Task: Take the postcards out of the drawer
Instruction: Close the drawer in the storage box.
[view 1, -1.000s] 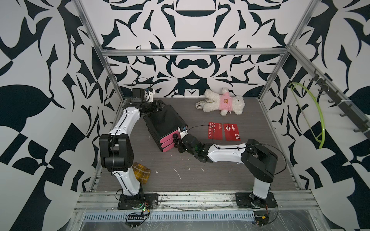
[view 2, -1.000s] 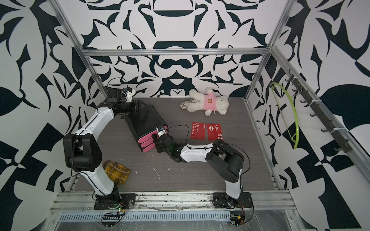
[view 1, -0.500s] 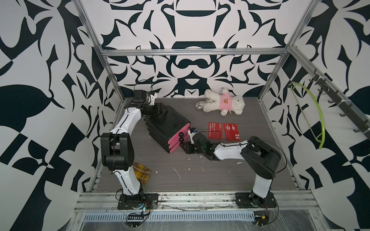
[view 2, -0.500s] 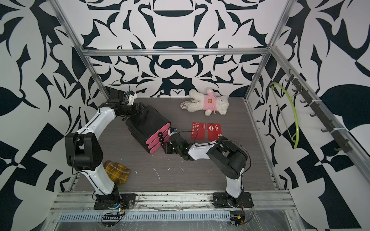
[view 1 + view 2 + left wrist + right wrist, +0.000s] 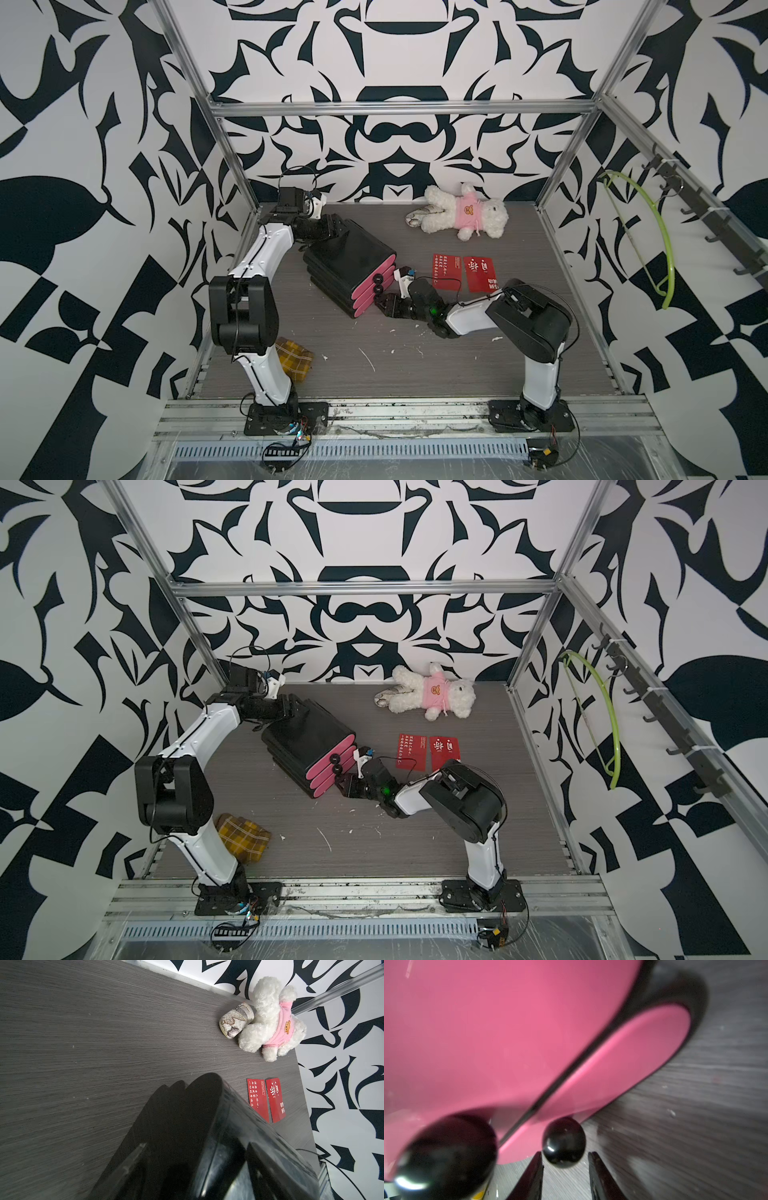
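Right pincer (image 5: 565,1157) parted, round glossy knob (image 5: 564,1142)

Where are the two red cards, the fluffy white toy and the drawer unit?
red cards (image 5: 446,271): in a top view, middle of the card nearer the drawers.
fluffy white toy (image 5: 468,211): in a top view, on its pink shirt.
drawer unit (image 5: 508,1022): right wrist view, on a pink drawer front.

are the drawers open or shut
Shut: all three pink drawer fronts sit flush with the black cabinet, none pulled out.
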Controlling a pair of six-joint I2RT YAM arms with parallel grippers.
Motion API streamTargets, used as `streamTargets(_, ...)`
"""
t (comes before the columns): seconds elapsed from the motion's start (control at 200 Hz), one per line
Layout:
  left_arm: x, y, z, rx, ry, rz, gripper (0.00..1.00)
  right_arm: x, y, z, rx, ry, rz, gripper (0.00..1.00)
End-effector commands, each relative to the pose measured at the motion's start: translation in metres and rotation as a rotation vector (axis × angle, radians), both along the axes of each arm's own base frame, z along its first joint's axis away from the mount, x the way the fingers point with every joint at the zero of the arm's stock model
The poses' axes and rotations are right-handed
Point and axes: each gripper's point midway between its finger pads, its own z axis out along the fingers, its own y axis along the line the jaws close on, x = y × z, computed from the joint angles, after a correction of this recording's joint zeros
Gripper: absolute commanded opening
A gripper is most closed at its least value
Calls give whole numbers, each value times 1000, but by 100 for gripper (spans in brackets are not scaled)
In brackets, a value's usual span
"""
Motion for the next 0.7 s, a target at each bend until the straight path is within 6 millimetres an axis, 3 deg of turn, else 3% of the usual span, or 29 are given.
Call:
streamTargets(0.0, -35, -6, -49, 34, 232, -20, 77, 15, 1, 20, 51, -72, -41, 39)
streamTargets(0.5, -35, -6, -49, 39, 233, -22, 76, 28, 10, 14, 89, -88, -42, 40)
streamTargets(0.695, -35, -5, -51, 45, 236, -22, 76, 26, 5, 14, 79, -94, -47, 22)
